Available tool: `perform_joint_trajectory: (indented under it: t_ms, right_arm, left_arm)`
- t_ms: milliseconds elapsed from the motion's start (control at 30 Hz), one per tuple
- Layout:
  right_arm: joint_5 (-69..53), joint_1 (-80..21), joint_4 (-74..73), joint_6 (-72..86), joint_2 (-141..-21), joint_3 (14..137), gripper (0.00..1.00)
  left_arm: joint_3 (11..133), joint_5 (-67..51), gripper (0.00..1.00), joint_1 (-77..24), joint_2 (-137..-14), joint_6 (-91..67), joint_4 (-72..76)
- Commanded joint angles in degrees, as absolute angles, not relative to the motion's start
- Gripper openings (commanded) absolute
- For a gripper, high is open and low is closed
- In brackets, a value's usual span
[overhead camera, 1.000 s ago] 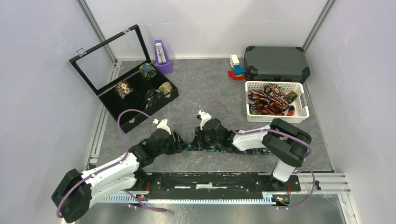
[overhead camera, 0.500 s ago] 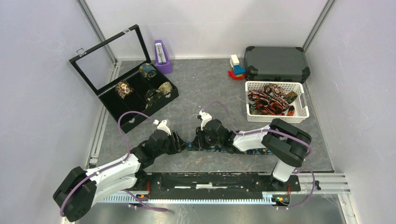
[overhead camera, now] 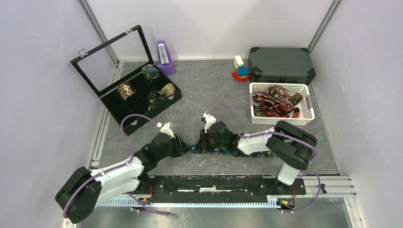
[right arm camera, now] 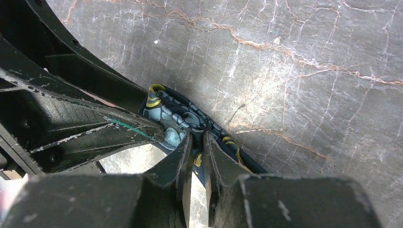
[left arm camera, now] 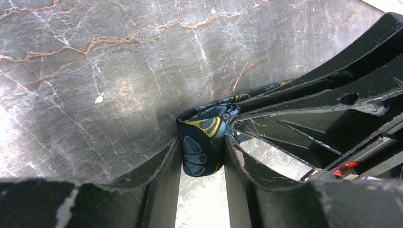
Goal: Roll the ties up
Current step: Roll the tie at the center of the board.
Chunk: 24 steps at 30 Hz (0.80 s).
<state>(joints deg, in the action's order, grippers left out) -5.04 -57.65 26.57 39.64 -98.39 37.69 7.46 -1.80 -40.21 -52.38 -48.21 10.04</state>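
A dark navy tie [overhead camera: 223, 151] with blue and gold paisley lies flat on the grey mat near the front, running right under the right arm. Its left end is folded into a small coil [left arm camera: 204, 142]. My left gripper [overhead camera: 179, 144] is closing on that coil; in the left wrist view [left arm camera: 202, 154] the coil sits between both fingers. My right gripper [overhead camera: 202, 141] faces it from the right and is shut on the tie just behind the coil [right arm camera: 196, 142]. The two grippers almost touch. More ties [overhead camera: 273, 104], red-orange and brown, lie in a white basket.
An open black box [overhead camera: 142, 97] with rolled ties in its compartments stands at the back left. A purple metronome [overhead camera: 165, 56], toy blocks [overhead camera: 240, 68] and a dark case [overhead camera: 281, 64] line the back. The white basket [overhead camera: 306, 114] stands at the right.
The left arm's elbow has shifted slightly right and the left gripper has turned a little on the coil. The right arm and the tie have hardly moved.
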Motion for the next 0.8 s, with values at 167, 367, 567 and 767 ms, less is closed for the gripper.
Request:
perform_joint_trajectory:
  t_ms: [167, 367, 567, 767]
  right_arm:
    - [-4.02, -58.01, 25.56, 39.07, -100.02, 36.74, 0.18]
    - [-4.19, -58.01, 25.93, 39.08, -99.4, 36.8, 0.21]
    - [-4.08, -57.96, 23.89, 38.08, -95.71, 37.73, 0.27]
    - [-3.07, -58.01, 21.57, 37.29, -89.99, 38.58, 0.36]
  left_arm:
    - [6.99, -2.46, 0.33, -39.82, -51.57, -50.62, 14.12]
    - [7.89, -2.14, 0.12, -39.81, -51.85, -50.37, 12.34]
    - [11.14, -0.32, 0.03, -39.8, -50.03, -47.77, 4.11]
    - [16.83, 6.39, 0.02, -39.81, -48.38, -44.7, -10.88]
